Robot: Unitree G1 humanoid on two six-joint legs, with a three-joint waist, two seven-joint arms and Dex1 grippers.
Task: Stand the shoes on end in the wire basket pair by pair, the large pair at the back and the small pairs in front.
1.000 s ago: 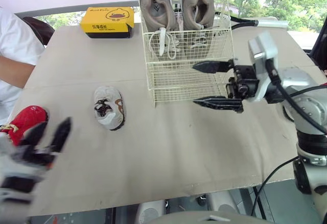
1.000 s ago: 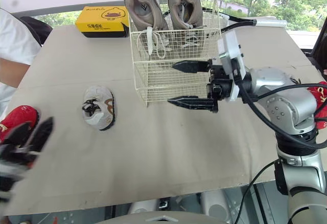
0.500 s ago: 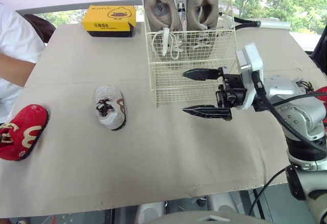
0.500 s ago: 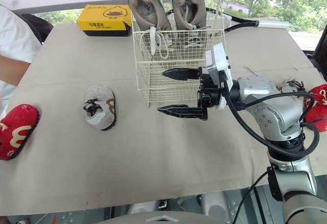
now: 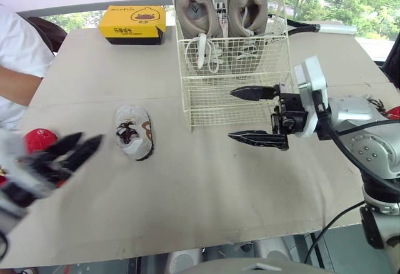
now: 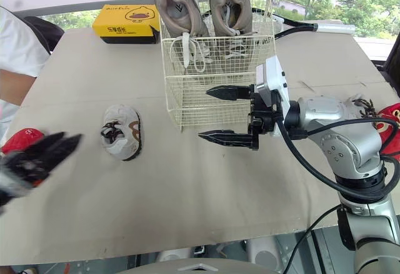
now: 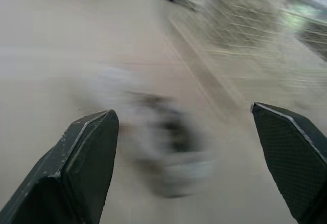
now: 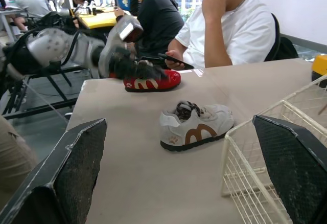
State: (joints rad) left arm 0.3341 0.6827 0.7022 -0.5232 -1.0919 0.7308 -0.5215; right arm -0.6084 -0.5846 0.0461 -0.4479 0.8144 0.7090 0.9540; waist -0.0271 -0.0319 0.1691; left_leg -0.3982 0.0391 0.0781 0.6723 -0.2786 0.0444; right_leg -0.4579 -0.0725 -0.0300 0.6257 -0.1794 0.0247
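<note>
Left eye view: we see the left gripper [image 5: 89,139] spread at the desk's [image 5: 206,186] left edge. Right gripper [image 5: 231,114] spread near wire basket [image 5: 212,102]

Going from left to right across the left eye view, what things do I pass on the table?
You pass the left pincer → small white shoe → wire basket holding the big grey shoes.

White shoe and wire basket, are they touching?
Apart. The left eye view shows a strip of bare table between the white shoe and the wire basket.
</note>
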